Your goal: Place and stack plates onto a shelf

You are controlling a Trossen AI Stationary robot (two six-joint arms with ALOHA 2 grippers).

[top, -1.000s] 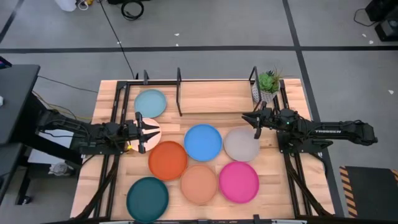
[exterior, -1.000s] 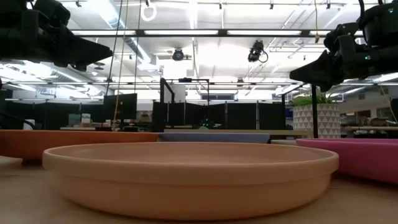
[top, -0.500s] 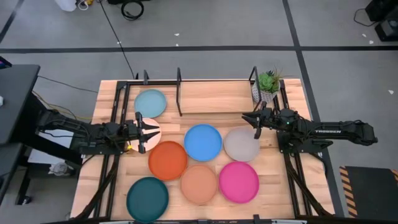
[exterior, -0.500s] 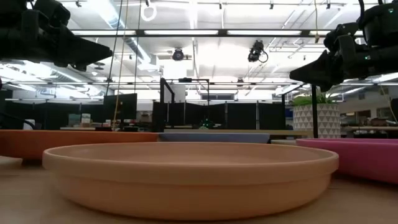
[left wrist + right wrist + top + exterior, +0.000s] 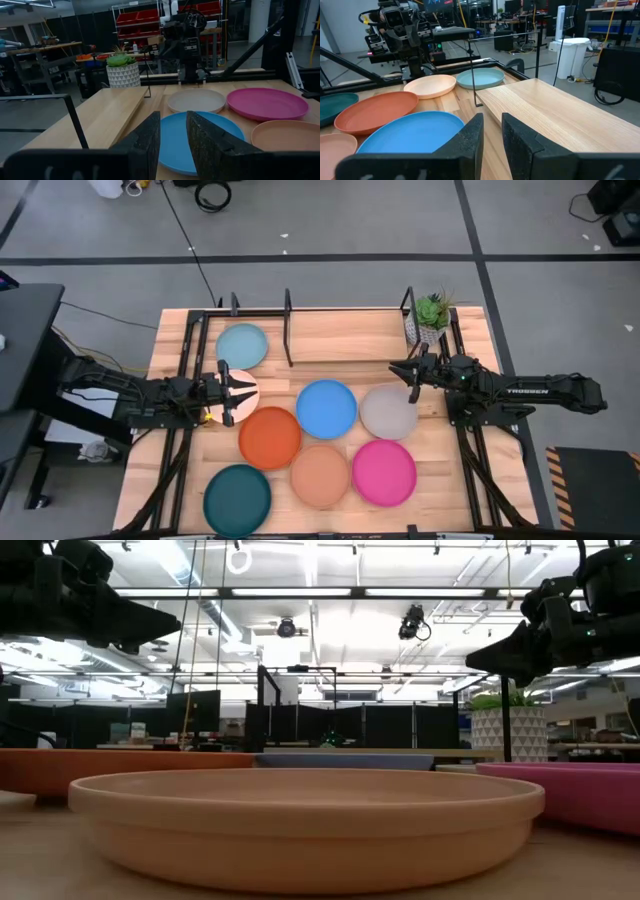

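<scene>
In the high view the black rod shelf (image 5: 288,330) stands along the table's far side, and a light blue plate (image 5: 242,346) lies flat on the table to its left. The other plates lie flat on the table: pale peach (image 5: 243,383), orange (image 5: 269,437), blue (image 5: 326,408), grey (image 5: 388,412), peach (image 5: 320,475), pink (image 5: 384,472) and teal (image 5: 237,498). My left gripper (image 5: 252,390) hovers over the pale peach plate, part open, with a small gap between the fingers (image 5: 173,142). My right gripper (image 5: 393,367) hovers beyond the grey plate's far rim, slightly open (image 5: 492,135).
A potted plant (image 5: 430,318) in a white patterned pot stands at the table's far right, beside the shelf's right post (image 5: 408,308). The shelf's single board shows bare wood (image 5: 345,340). The low view looks over the peach plate (image 5: 305,820), with both arms raised above it.
</scene>
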